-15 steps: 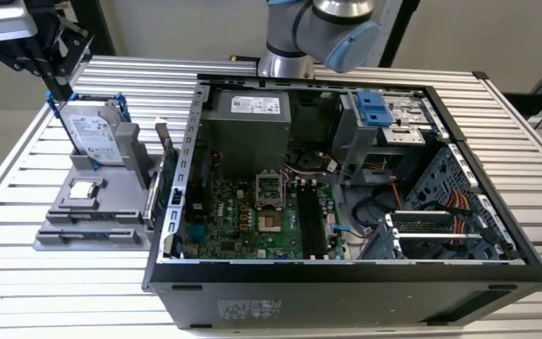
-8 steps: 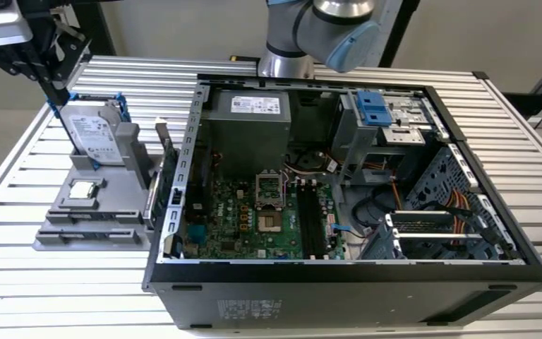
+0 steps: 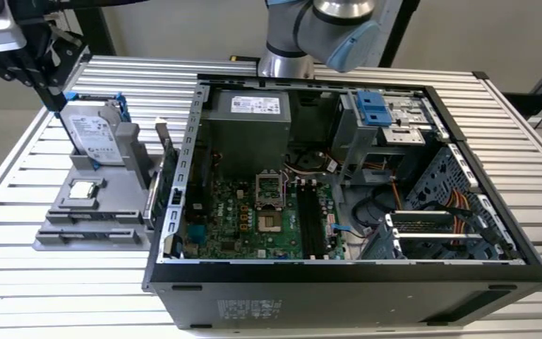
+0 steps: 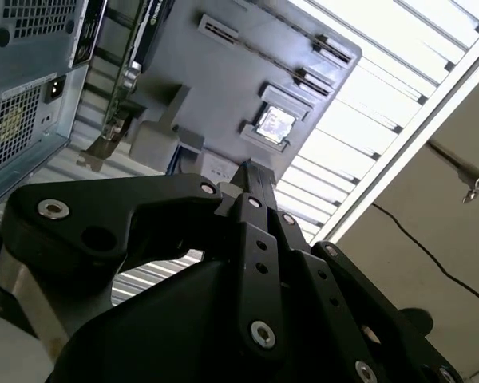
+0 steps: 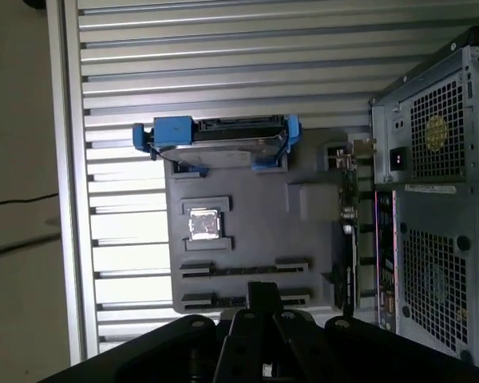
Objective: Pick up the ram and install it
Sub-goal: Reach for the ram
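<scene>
Two fingers of the gripper [image 5: 260,292] sit pressed together, empty, over the grey holder [image 5: 263,223]; I'd spread them wide before reaching for the ram.

Grey, silver and black, with some blue and green

The table [image 3: 54,282] is silver, with straight ribs in lines. At nine o'clock in the exterior view, the tray [image 3: 87,236] is plain grey. Its hard drive [image 3: 97,131] is silver in a blue frame, and the processor chip [image 3: 82,189] is shiny silver. The computer case [image 3: 346,296] is black, its board [image 3: 243,226] is green, and the bracket [image 3: 372,107] at one o'clock is blue. The gripper [image 4: 251,177] is black.
</scene>
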Robot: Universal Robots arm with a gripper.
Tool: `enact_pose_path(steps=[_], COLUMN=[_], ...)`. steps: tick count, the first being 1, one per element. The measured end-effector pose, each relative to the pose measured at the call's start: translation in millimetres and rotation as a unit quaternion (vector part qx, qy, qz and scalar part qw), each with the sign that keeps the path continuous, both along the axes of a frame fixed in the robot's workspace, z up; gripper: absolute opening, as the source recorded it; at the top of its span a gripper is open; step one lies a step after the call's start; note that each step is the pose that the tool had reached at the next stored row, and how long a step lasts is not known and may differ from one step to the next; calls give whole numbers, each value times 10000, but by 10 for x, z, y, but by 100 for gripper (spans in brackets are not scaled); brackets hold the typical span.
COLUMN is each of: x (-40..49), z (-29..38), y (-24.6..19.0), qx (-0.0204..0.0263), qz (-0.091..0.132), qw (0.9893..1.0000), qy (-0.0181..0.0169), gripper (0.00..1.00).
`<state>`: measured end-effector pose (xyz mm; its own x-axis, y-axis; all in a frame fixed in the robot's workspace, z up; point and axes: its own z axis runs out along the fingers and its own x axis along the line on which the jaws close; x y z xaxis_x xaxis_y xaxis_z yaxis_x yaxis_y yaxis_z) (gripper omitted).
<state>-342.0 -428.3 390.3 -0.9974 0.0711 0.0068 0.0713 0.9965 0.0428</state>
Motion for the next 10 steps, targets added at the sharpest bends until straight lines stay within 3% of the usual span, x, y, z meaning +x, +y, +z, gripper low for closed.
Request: enact_pose_path(steps=[10], x=[0], z=[0], y=[-155], qx=[0], qz=[0], qw=[10000], qy=[4], gripper=[0])
